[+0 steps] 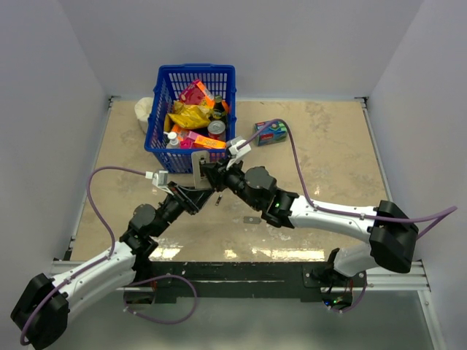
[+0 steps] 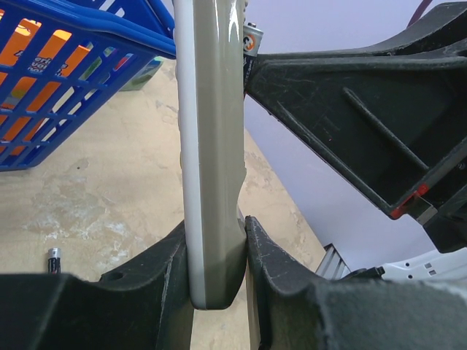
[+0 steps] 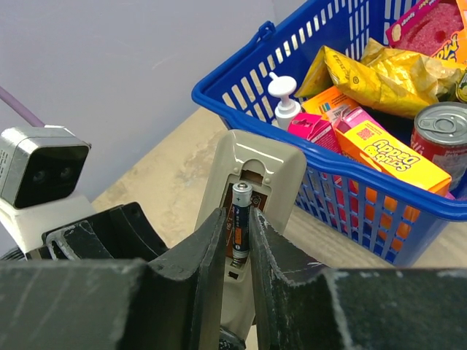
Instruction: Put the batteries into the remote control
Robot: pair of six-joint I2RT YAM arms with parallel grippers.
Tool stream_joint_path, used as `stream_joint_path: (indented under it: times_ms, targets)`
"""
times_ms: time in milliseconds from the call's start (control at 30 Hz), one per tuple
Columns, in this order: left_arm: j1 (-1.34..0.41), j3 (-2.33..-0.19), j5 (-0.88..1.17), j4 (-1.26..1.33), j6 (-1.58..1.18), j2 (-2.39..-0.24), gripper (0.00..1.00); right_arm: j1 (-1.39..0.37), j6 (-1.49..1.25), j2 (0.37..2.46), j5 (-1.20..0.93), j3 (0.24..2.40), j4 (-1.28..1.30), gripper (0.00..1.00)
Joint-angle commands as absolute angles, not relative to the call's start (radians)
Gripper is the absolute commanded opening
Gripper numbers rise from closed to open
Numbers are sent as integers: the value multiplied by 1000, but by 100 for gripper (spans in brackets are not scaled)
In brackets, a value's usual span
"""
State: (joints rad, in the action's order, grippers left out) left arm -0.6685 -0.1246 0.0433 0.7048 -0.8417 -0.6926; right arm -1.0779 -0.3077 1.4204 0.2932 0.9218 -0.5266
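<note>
- Your left claw (image 2: 216, 232) is clamping the remote control (image 2: 211, 131) upright by its lower end.
- Your right claw (image 3: 238, 216) is straddling a battery (image 3: 241, 200) lying lengthwise in the remote; whether pinching or releasing, I cannot tell.

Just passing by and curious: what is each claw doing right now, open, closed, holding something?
Left gripper: shut on the remote control.
Right gripper: jaws flank a battery in the remote's compartment; whether it grips cannot be told.
</note>
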Motion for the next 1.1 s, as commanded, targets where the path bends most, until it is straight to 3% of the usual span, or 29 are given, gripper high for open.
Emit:
stream_joint_path:
  times_ms: [0,1067]
  targets:
    - [-664,-172,17,756,-804,-673,0,-1083,-336,1433,380,972,-508,24]
    - [-664,-178,3,730,-793,-673,0,-1091,-400,1443,417,1026,-403,25]
